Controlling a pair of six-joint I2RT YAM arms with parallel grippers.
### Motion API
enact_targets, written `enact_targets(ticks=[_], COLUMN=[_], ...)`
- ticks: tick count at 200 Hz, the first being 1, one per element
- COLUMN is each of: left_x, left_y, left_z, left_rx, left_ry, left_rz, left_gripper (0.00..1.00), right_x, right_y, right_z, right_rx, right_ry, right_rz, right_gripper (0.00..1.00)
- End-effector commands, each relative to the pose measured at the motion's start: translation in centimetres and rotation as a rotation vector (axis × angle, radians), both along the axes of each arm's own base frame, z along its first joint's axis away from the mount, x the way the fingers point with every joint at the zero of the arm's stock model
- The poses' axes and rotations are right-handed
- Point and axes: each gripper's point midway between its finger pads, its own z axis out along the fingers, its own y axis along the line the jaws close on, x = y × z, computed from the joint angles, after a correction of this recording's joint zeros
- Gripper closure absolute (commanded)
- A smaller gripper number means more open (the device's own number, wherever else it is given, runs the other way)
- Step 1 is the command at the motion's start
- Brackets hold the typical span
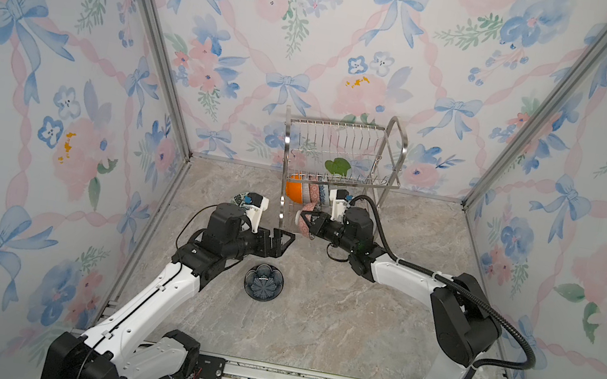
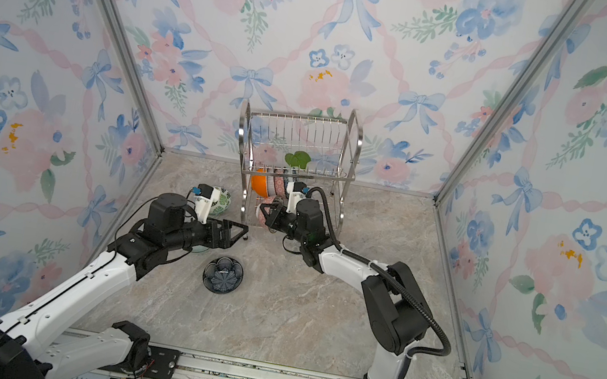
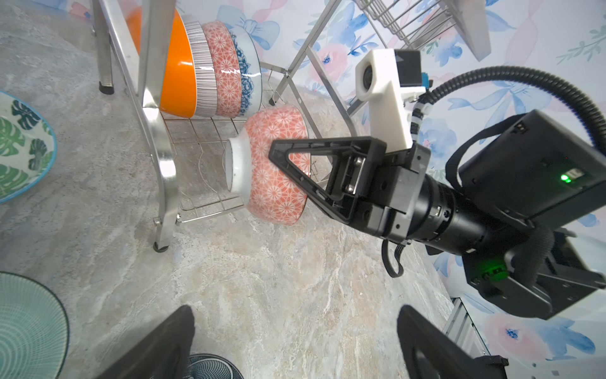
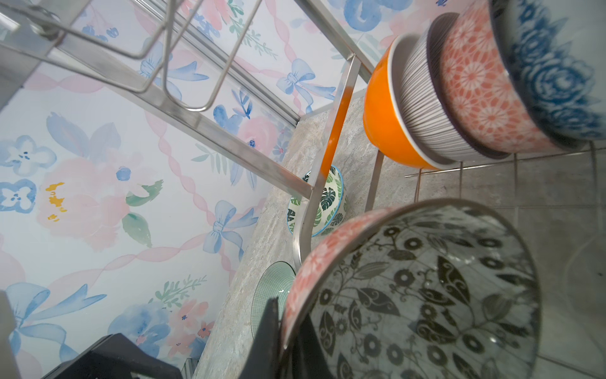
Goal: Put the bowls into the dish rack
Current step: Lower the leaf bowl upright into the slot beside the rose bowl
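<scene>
Held bowl [image 3: 275,203]: coral outside, black-and-white leaf inside, tipped on edge at the open side of the rack's [image 3: 162,147] lower tier, not yet resting on the wires as far as I can tell. The right gripper [image 1: 313,224] is clamped on its rim, one finger outside the wall, the other hidden inside. I judge it glazed ceramic: stiff, slick, chip-prone, and weighty for a rim pinch, so it may swing in the hold. The rim is the only sensible place to grip. Four bowls [image 3: 226,65] stand nested on edge further along the same tier, the orange one [image 3: 177,65] outermost, leaving a gap beside the blue floral one. In the way are the rack's frame post near the bowl's foot, the upper basket above and the nested row. The left gripper [image 1: 283,244] hangs over the tabletop [image 1: 333,322] with jaws apart and empty, near the rack's front leg. Loose on the tabletop are a leaf bowl [image 3: 19,147], a dark bowl [image 1: 263,281] and a teal bowl [image 3: 26,328].
</scene>
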Motion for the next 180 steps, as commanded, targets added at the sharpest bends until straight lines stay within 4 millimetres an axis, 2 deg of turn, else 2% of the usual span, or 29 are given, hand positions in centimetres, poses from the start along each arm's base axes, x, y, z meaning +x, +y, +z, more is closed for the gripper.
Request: enact_targets(ticks=[1,69,180], left_x=[0.0,0.3,0.5], left_y=[-0.1,-0.1,-0.2], left_z=[0.4,0.5,0.3], left_rx=[0.007,0.009,0.013], left_ry=[-0.010,-0.009,0.001], left_rz=[-0.018,-0.017,-0.017], left_gripper=[0.02,0.02,0.02], right_x=[0.5,1.5,4.1], right_y=[-0.5,-1.8,0.6], right_z=[2.6,2.7,0.8], right_rx=[0.093,0.214,0.306], right_ry=[-0.088,-0.105,-0.058], right_rz=[-0.002,0.009,0.048], right_gripper=[1.00,1.00,1.00])
